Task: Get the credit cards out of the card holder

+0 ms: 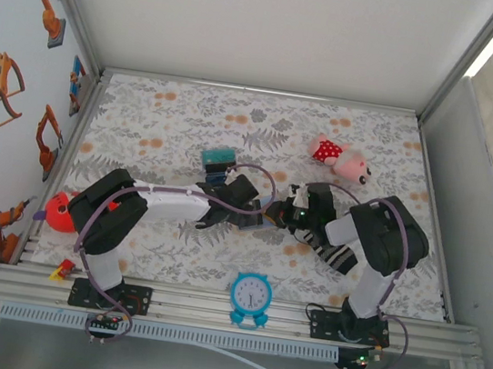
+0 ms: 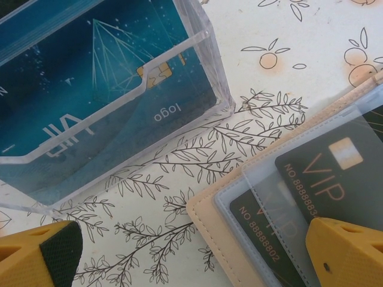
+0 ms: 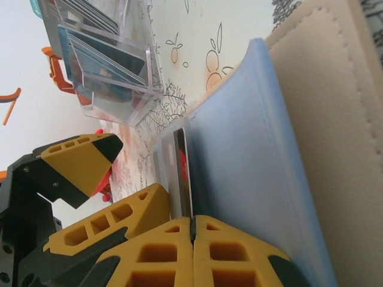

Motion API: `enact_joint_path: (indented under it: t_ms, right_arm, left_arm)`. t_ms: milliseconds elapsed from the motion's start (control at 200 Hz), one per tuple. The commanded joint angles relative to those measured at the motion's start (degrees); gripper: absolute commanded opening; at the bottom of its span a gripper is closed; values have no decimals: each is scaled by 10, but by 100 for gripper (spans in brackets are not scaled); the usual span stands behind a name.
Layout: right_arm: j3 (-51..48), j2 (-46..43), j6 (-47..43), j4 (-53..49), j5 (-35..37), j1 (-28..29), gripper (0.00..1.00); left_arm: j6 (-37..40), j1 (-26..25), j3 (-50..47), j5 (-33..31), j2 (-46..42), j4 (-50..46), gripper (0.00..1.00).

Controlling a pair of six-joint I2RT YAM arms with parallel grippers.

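My right end effector (image 3: 191, 230) is pinched together on the open card holder (image 2: 206, 224), which lies on the table (image 2: 299, 36). My left end effector (image 2: 191, 260) hovers wide apart over the credit cards (image 2: 317, 179) sleeved inside. Next, I judge, it must nip one card's edge and slide it out.

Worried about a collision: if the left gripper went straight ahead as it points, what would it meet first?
The left gripper would likely meet the floral tablecloth, in the gap between the clear card box and the open card holder; depth is unclear.
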Motion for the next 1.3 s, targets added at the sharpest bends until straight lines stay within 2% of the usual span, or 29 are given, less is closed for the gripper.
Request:
enact_joint_path:
  t_ms: [0, 55, 135, 506, 581, 731, 1007, 1297]
  right_arm:
    - [33, -45, -71, -126, 21, 0, 0]
    - [49, -64, -107, -193, 36, 3, 0]
    - [67, -78, -131, -243, 40, 6, 6]
    - [75, -32, -105, -177, 1, 19, 20]
    - [75, -25, -105, -175, 1, 23, 20]
    - [76, -32, -115, -189, 15, 26, 10]
    - [123, -119, -235, -423, 125, 26, 6]
    - [162, -178, -311, -547, 184, 26, 0]
  left_arm:
    - [12, -6, 4, 1, 23, -37, 97]
    - [12, -6, 5, 2, 25, -37, 97]
    - [13, -6, 6, 2, 29, -38, 97]
    - [12, -7, 5, 5, 31, -41, 97]
    - [11, -7, 5, 5, 31, -41, 97]
    - [9, -8, 3, 2, 30, -43, 97]
    - [5, -7, -8, -1, 21, -41, 97]
    - [9, -8, -9, 3, -9, -40, 97]
